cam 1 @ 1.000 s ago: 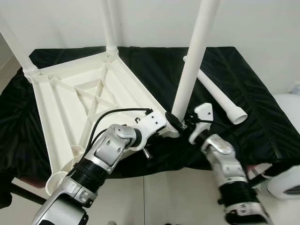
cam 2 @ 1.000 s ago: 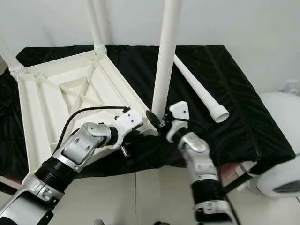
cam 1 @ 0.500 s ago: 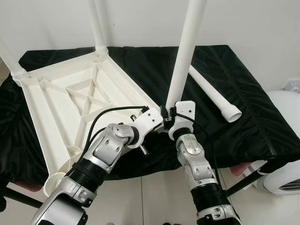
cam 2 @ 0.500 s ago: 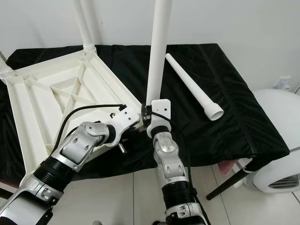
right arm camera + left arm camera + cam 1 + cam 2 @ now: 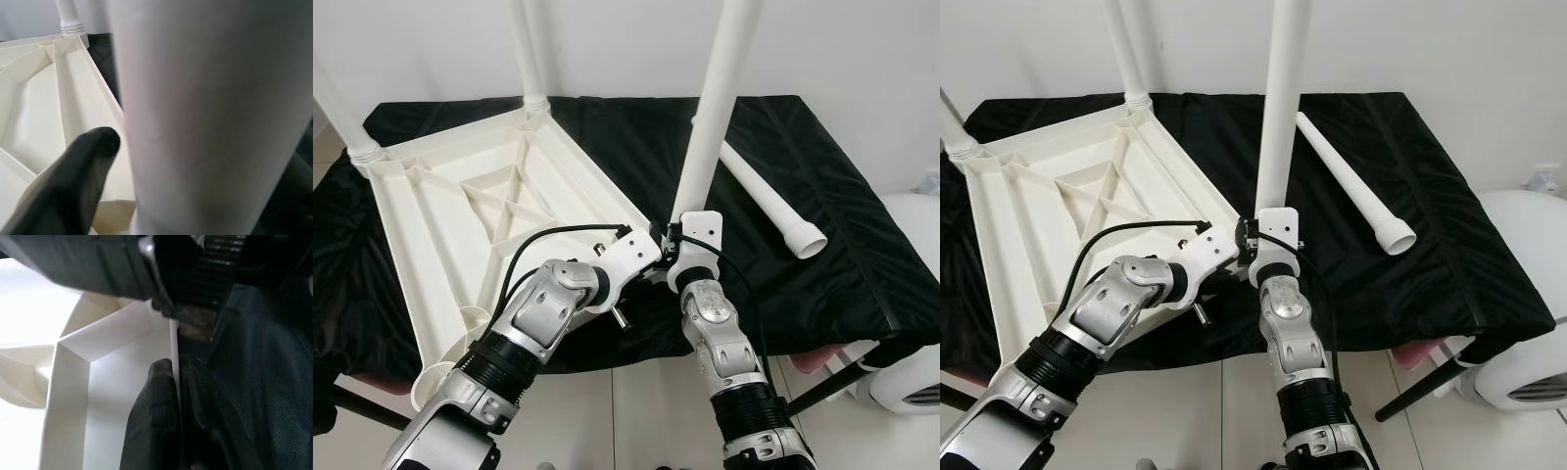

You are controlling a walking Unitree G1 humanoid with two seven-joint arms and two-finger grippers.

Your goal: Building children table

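Left eye view: pale tiled floor (image 5: 636,411) at bottom; black cloth-covered surface (image 5: 842,245) mid-frame; white wall (image 5: 626,44) at top. My left gripper (image 5: 171,396) pinches the near corner rim of the white ribbed upside-down tabletop (image 5: 480,211), frame left-centre. My right gripper (image 5: 668,245) clasps the base of the upright leg (image 5: 710,127) at that corner. Legs counted: four; three stand in sockets, one loose leg (image 5: 773,201) lies on the cloth, right of centre.
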